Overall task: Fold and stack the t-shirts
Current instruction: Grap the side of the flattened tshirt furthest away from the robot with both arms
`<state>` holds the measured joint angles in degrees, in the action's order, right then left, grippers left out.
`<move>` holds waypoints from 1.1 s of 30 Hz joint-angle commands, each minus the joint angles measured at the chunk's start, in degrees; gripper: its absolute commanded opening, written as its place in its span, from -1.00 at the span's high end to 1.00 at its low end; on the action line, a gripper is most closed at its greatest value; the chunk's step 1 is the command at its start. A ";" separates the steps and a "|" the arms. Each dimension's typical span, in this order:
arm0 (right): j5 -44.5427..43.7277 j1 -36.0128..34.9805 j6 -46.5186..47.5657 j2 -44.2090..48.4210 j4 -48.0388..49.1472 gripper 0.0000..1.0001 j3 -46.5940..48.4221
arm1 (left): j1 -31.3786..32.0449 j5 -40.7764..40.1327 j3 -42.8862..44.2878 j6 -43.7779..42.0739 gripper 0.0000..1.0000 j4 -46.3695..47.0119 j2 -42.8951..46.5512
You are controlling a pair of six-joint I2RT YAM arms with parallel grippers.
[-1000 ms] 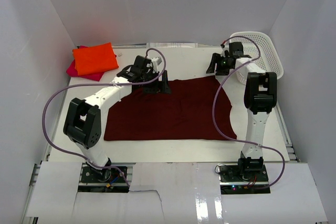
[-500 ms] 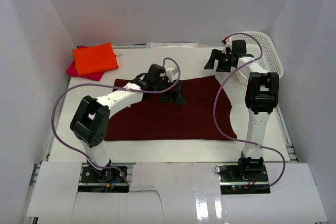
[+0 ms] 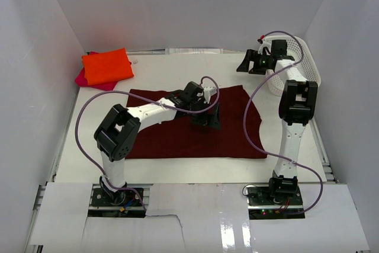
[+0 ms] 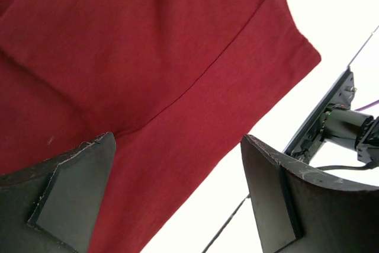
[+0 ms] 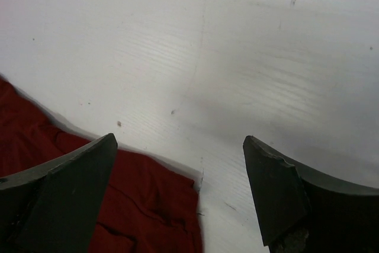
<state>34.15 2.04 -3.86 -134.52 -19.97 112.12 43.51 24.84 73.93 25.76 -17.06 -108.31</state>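
The dark maroon-red t-shirt [image 3: 177, 131] lies spread flat mid-table; it also shows in the left wrist view [image 4: 148, 57] and the right wrist view [image 5: 136, 205]. The bright orange t-shirt [image 3: 106, 66] lies folded at the back left on the magenta-pink one [image 3: 83, 79]. My left gripper [image 3: 210, 119] is open and empty, low over the maroon shirt's right half; in its wrist view [image 4: 177, 205] the shirt's edge runs between the fingers. My right gripper [image 3: 246, 63] is open and empty, above bare table behind the shirt's back right corner, as its wrist view [image 5: 177, 199] shows.
A white plastic mesh basket [image 3: 308, 66] stands at the back right, partly beneath my right arm. White walls close in the table on the left, back and right. The right arm's base and cable [image 4: 340, 128] show past the shirt's edge.
My left gripper has swept to the right and nearer across the maroon shirt, from its back edge to its right half. My right gripper has drawn back and slightly right, away from the shirt.
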 commanded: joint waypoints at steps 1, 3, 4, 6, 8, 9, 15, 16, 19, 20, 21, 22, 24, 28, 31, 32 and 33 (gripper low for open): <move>1.61 1.73 1.49 -1.45 -4.47 -0.88 1.10 | 1.58 0.65 3.06 0.17 -0.96 1.68 -0.23; 1.97 2.35 0.70 -1.97 -4.73 -0.88 0.65 | 2.20 0.73 3.85 0.34 -0.96 1.59 -0.93; 2.06 2.52 0.52 -2.24 -4.90 -0.88 0.65 | 2.37 0.82 4.11 0.43 -0.96 1.59 -1.20; 2.84 2.70 0.26 -3.46 -6.31 -0.88 1.17 | 2.81 0.91 4.55 0.61 -0.96 1.50 -1.90; 4.07 2.79 -0.01 -4.17 -7.54 -0.87 1.79 | 2.99 0.74 4.99 0.70 -0.96 1.50 -2.34; 5.13 2.79 -0.18 -4.35 -8.07 -0.86 1.62 | 2.99 0.82 5.78 0.70 -0.96 1.33 -2.86; 5.66 2.70 -0.27 -3.56 -9.82 -0.84 -0.67 | 3.07 -0.93 9.91 0.17 -0.96 -0.69 -4.45; 5.58 2.62 -0.10 -3.47 -11.48 -0.83 -0.58 | 3.08 -1.37 10.87 0.26 -0.96 -1.56 -5.58; 4.79 2.26 1.39 -2.68 -14.91 -0.80 -0.58 | 2.73 -2.78 11.76 0.78 -0.96 -2.72 -7.35; 4.61 2.00 2.18 -2.42 -15.54 -0.80 -1.02 | 2.29 -2.26 11.59 1.05 -0.96 -2.63 -8.14; 4.26 1.83 2.62 -2.07 -16.32 -0.80 -1.02 | 2.11 -1.82 11.50 1.48 -0.96 -2.45 -8.49; 4.26 1.65 2.89 -1.89 -17.03 -0.78 -1.20 | 2.02 -1.64 11.32 2.01 -0.96 -1.93 -8.67; 4.69 1.12 3.59 -1.36 -18.00 -0.78 -2.24 | 1.93 -1.03 10.62 2.19 -0.96 -1.14 -9.20; 5.48 0.24 3.59 -1.27 -18.79 -0.69 -2.95 | 1.93 -0.32 8.25 3.15 -0.96 0.18 -9.11; 7.24 -0.46 3.59 -1.45 -17.83 -0.59 -3.74 | 1.85 -0.49 6.14 3.60 -0.96 0.97 -8.85; 7.94 -0.81 3.59 -1.71 -17.39 -0.58 -3.83 | 1.85 -0.32 5.27 3.68 -0.96 1.41 -8.85; 8.38 -0.90 3.59 -1.89 -16.95 -0.54 -3.92 | 1.85 -0.23 4.91 3.77 -0.96 1.50 -8.93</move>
<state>42.17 2.17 -1.26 -136.53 -34.24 109.97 45.30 24.10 81.32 28.93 -15.51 -118.45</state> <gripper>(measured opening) 0.777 0.976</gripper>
